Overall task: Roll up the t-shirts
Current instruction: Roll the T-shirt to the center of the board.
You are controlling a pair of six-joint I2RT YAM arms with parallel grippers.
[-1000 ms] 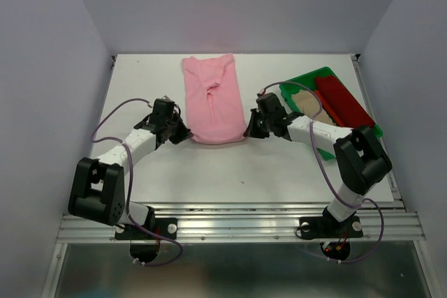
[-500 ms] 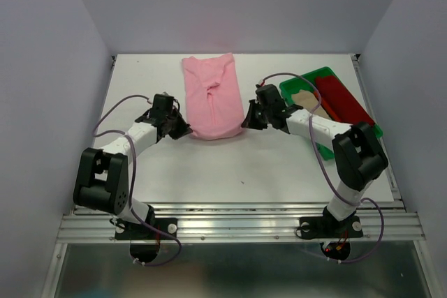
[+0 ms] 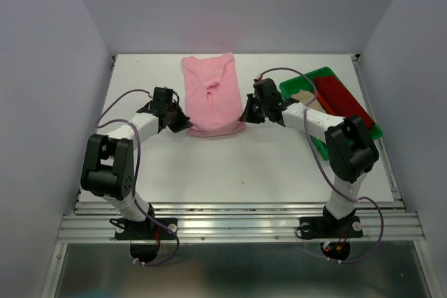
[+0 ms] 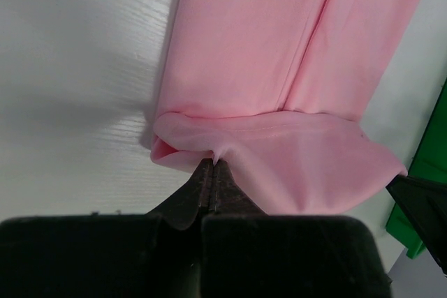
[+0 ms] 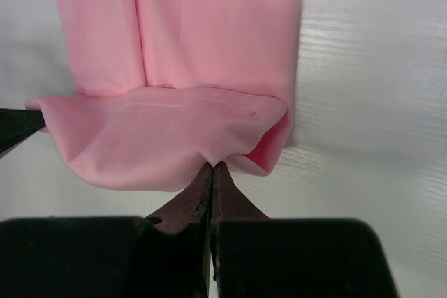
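A light pink t-shirt (image 3: 211, 95) lies folded into a long strip on the white table, its near hem lifted and turned back over itself. My left gripper (image 3: 186, 125) is shut on the hem's left corner (image 4: 209, 151). My right gripper (image 3: 244, 118) is shut on the hem's right corner (image 5: 216, 155). Both wrist views show the pink fold (image 4: 293, 165) (image 5: 160, 137) bulging just beyond the pinched fingertips. A dark red t-shirt (image 3: 342, 100) and a beige t-shirt (image 3: 305, 102) lie in the green tray.
The green tray (image 3: 302, 82) stands at the right of the table, close to my right arm, and its corner (image 4: 419, 193) shows at the edge of the left wrist view. White walls enclose the table on three sides.
Both grippers have moved away from me with the pink hem, folding it further over the shirt. The visible strip has grown shorter.
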